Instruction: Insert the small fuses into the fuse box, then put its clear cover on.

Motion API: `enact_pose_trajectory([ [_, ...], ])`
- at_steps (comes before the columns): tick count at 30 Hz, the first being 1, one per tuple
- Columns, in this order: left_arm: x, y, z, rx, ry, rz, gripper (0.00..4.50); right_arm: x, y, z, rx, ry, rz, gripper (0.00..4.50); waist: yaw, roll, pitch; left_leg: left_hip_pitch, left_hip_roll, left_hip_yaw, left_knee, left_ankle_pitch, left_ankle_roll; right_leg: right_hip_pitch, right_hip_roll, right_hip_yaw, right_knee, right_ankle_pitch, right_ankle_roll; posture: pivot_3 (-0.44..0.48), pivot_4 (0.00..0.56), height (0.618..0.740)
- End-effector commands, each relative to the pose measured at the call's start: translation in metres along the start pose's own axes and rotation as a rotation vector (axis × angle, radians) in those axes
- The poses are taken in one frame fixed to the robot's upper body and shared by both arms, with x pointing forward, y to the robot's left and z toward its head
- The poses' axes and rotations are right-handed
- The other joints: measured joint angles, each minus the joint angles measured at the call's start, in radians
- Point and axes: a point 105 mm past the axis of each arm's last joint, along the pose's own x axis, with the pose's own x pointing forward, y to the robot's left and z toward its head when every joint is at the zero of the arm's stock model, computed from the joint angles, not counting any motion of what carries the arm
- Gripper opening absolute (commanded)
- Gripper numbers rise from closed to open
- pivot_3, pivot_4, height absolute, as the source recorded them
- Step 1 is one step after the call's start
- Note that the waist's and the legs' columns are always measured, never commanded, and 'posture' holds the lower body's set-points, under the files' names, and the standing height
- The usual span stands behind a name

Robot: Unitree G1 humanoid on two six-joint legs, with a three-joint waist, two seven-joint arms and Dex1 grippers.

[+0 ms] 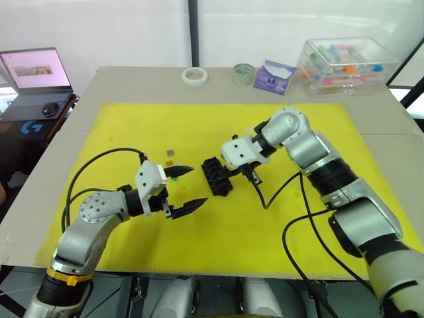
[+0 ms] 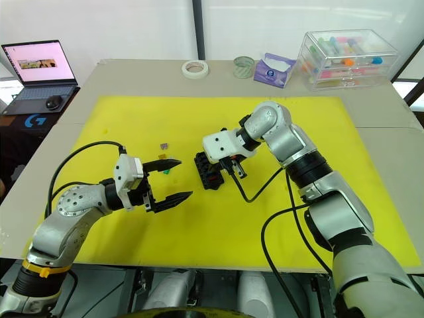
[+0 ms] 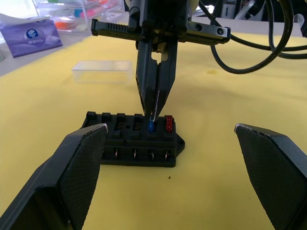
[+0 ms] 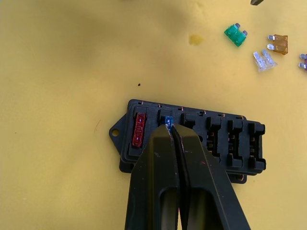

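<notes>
One blue fuse (image 4: 168,120) pinched by right end effector (image 4: 171,128) over fuse box (image 4: 225,143); left end effector (image 1: 187,188) wide.

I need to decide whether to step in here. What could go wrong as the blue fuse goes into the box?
The right gripper pinches the blue fuse only by its top edge, so it could tilt and jam in the slot beside the red fuse. Nothing holds the fuse box: the open left gripper is apart from it, so a push may slide it. The clear cover lies loose nearby.
</notes>
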Motion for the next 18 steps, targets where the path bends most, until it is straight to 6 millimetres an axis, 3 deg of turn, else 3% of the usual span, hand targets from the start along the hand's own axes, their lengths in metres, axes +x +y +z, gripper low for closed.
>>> enact_pose_trajectory([
  [1,-0.001,0.002,0.01,0.05,-0.023,0.007,4.5,0.011,0.011,-0.015,0.037,0.056,0.045,0.04,0.0,0.0,0.0,0.0,0.0,0.0,0.0,0.0,0.0,0.0,0.0,0.0,0.0,0.0,0.0,0.0,0.15,0.74],
  [9,-0.001,0.003,0.01,0.053,-0.025,0.003,4.5,0.006,0.008,-0.012,0.039,0.044,0.026,0.04,0.0,0.0,0.0,0.0,0.0,0.0,0.0,0.0,0.0,0.0,0.0,0.0,0.0,0.0,0.0,0.0,0.15,0.74],
  [18,-0.006,0.009,0.017,0.067,-0.032,0.003,4.5,-0.026,-0.002,0.021,0.075,-0.093,-0.087,0.04,0.002,0.0,0.0,-0.001,0.0,0.0,0.0,0.0,0.0,-0.001,0.0,0.0,0.0,0.0,0.0,0.0,0.15,0.74],
])
